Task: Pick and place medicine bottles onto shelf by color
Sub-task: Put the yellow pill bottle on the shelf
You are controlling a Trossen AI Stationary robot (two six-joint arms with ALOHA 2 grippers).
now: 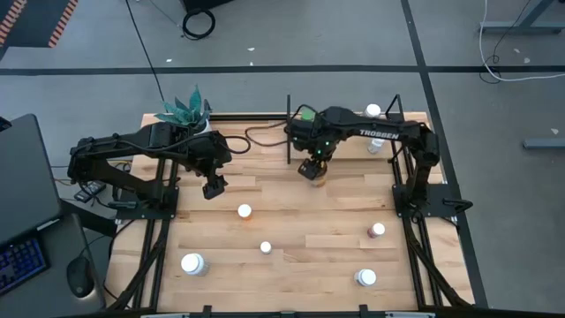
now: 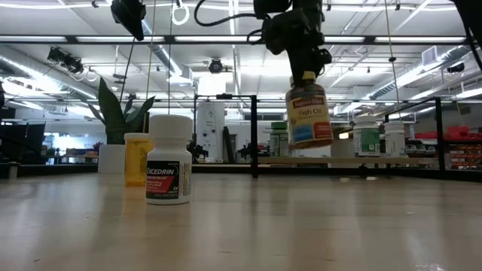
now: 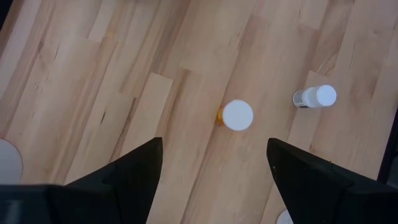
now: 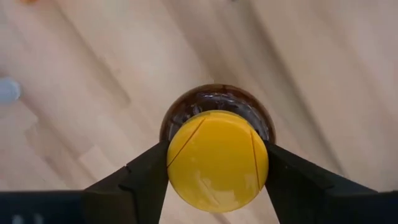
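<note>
My right gripper (image 1: pixel 311 170) is shut on an amber bottle (image 2: pixel 309 113) with a yellow cap and a fish-oil label. It holds the bottle above the table, in front of the shelf (image 2: pixel 354 160), whose black upright (image 1: pixel 289 132) stands at the table's far side. My left gripper (image 1: pixel 213 187) is open and empty above the table; below it stands an orange bottle with a white cap (image 3: pixel 237 115). Two white-capped bottles (image 1: pixel 373 111) stand in the shelf area. Other bottles stand on the table nearer the front. My right gripper pinches the bottle's yellow cap (image 4: pixel 177 155) between its two fingers, one on each opposite side of the cap. The fingers come from above, pointing down. The bottle hangs below them, nearly upright and lifted clear of the table.
A potted teal plant (image 1: pixel 187 110) stands at the far left corner. On the table stand a small white bottle (image 1: pixel 265 247), a large white one (image 1: pixel 192 263), a pinkish one (image 1: pixel 377 230) and a white one (image 1: pixel 365 277). The Excedrin bottle (image 2: pixel 168 159) stands close to the low camera.
</note>
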